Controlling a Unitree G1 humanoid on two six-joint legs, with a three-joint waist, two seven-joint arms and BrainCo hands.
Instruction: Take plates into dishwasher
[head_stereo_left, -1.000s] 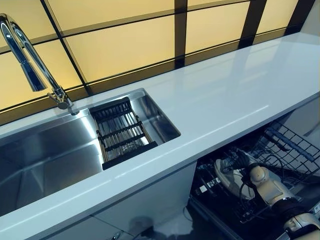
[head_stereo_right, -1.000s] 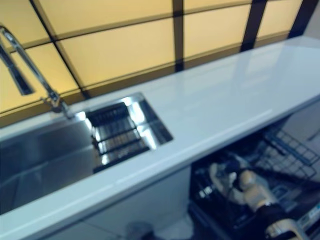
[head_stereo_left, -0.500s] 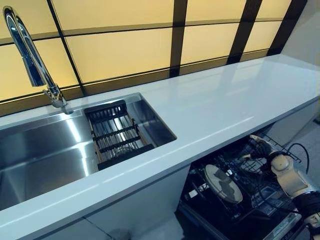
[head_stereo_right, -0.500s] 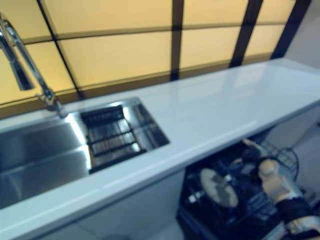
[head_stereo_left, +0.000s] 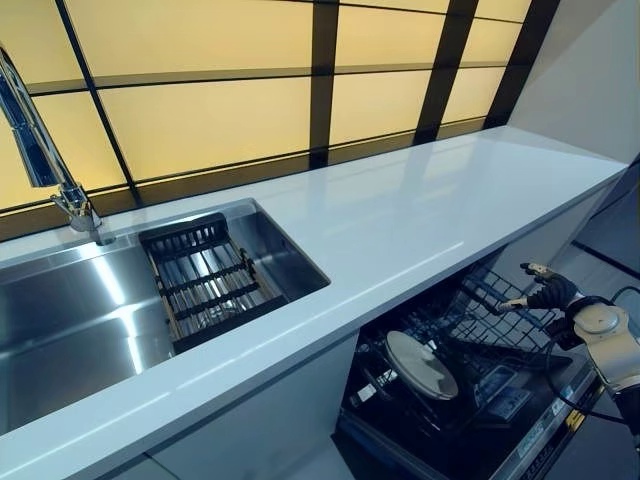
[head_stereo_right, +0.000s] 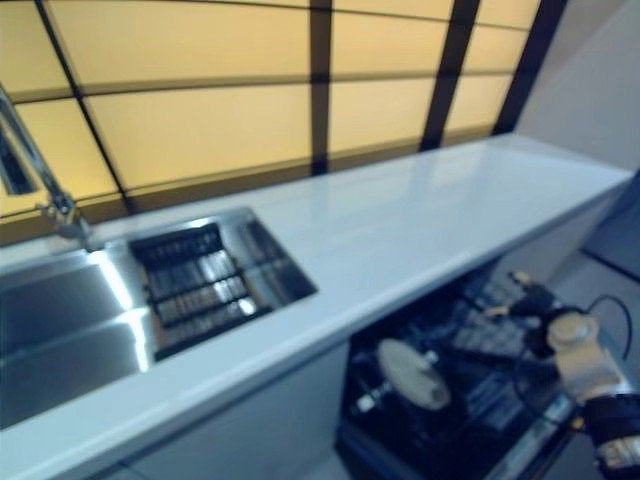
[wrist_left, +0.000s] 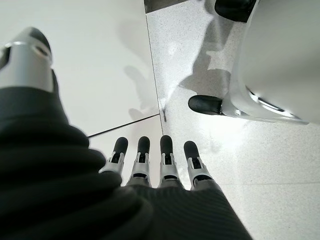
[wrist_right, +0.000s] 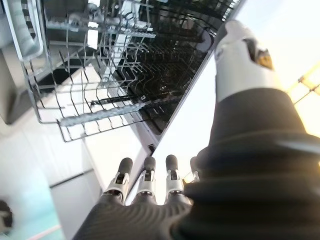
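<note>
My left hand (wrist_left: 150, 165) hangs over the floor (wrist_left: 250, 145), fingers straight and empty. My right hand (head_stereo_left: 553, 293) hovers with fingers relaxed above the dishwasher rack (head_stereo_left: 470, 330), well apart from 1 plate (head_stereo_left: 421, 364) standing there, below the counter (head_stereo_left: 420, 210).

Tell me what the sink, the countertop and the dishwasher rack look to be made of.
Sink: brushed stainless steel by its look, silver with soft streaked reflections.
Countertop: a smooth, glossy white solid surface or stone, mirroring the window panels; which one I cannot tell.
Dishwasher rack: thin wire grid, probably coated metal, grey in the right wrist view. It holds a round plate.
</note>
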